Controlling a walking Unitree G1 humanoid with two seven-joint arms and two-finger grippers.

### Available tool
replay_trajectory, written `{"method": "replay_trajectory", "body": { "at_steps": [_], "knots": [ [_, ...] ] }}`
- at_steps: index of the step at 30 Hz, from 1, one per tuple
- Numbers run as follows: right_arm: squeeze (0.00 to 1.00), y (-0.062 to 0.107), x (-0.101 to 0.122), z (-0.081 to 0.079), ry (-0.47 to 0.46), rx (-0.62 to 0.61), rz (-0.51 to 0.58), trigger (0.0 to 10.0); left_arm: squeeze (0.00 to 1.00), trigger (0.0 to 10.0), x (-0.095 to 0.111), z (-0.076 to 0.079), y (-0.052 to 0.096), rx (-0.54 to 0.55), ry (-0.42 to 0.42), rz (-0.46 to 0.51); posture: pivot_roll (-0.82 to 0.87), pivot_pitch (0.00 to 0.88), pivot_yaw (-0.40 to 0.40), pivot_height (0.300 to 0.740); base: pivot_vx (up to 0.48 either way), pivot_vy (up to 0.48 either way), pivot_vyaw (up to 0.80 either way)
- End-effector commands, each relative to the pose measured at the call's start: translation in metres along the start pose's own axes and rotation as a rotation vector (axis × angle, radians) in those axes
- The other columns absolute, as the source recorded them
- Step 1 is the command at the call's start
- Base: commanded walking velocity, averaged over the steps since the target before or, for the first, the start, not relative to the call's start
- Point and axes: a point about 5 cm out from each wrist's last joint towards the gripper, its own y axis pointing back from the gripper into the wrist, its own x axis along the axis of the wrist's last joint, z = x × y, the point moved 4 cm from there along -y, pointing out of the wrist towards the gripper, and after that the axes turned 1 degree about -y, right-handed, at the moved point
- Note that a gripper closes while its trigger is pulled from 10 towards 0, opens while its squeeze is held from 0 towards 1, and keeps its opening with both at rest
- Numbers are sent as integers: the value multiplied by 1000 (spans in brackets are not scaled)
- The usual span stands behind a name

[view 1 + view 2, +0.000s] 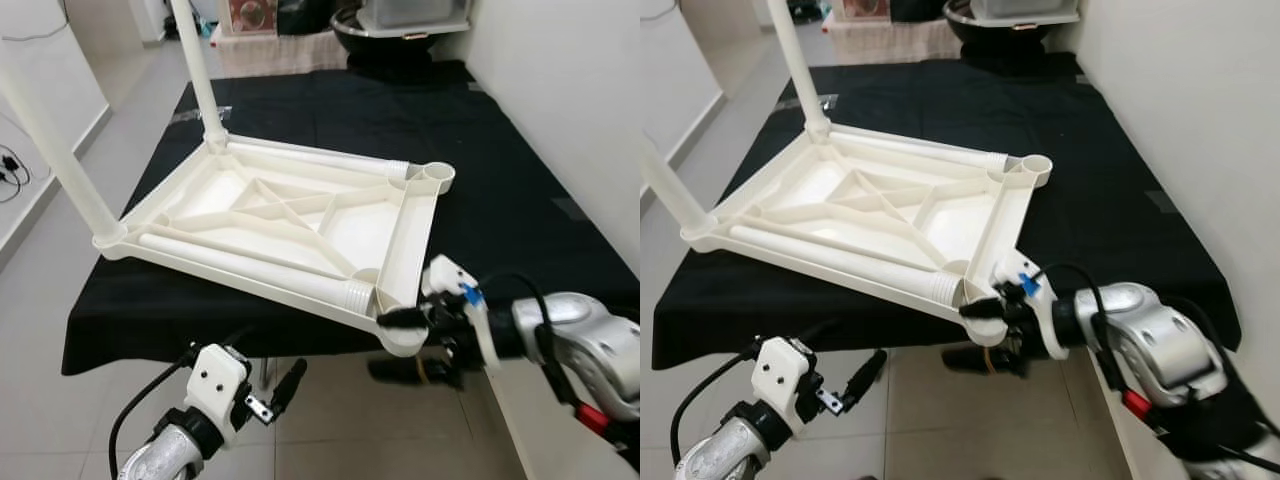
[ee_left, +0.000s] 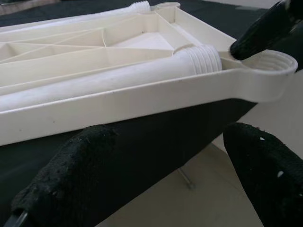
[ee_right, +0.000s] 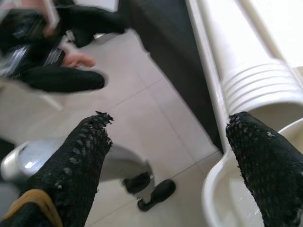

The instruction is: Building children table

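While the upturned tabletop (image 1: 290, 225) lies on the black-draped table (image 1: 500, 200) with its near corner socket (image 1: 400, 335) hanging past the edge at about four o'clock, two legs (image 1: 55, 150) are seen already standing in the sockets at nine and eleven o'clock, and two more are stowed flat inside the frame. At that overhanging corner the right gripper (image 1: 400, 345) is placed, one finger over the socket rim and one below it, spread wide and closed on nothing; a push here could likely slide or tip the tabletop off the cloth. From the left wrist, the left gripper (image 2: 165, 165) is shown parted and empty below the edge, facing the frame side, where a careless lift could snag the cloth. From the right wrist, one fingertip (image 3: 265, 161) is seen resting over the socket rim, so a slip is judged possible.
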Motion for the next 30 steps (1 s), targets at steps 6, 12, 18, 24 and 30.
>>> {"method": "replay_trajectory", "body": {
  "at_steps": [6, 12, 18, 24, 30],
  "knots": [
    [0, -9, -3, -3, -73, 4, -39, 10000, 0, 10000, -1, -5, 5, 34, -16, 3, -16, 137, 28, 740, 0, 0, 0],
    [0, -11, -10, 1, -79, -22, -93, 10000, 0, 10000, -2, -6, 4, 35, -20, 3, -18, 138, 24, 740, 0, 0, 0],
    [0, -17, -2, 4, -87, -38, -68, 10000, 0, 10000, -3, -7, 2, 43, -29, 11, -20, 139, 16, 740, 0, 0, 0],
    [0, -34, 15, -4, -192, -22, 45, 10000, 0, 10000, -3, -7, 2, 49, -33, 17, -21, 138, 13, 740, 0, 0, 0],
    [0, -47, 20, -2, -273, -54, 97, 10000, 0, 10000, -2, -7, 2, 47, -33, 22, -29, 141, 9, 740, 0, 0, 0]
  ]
}}
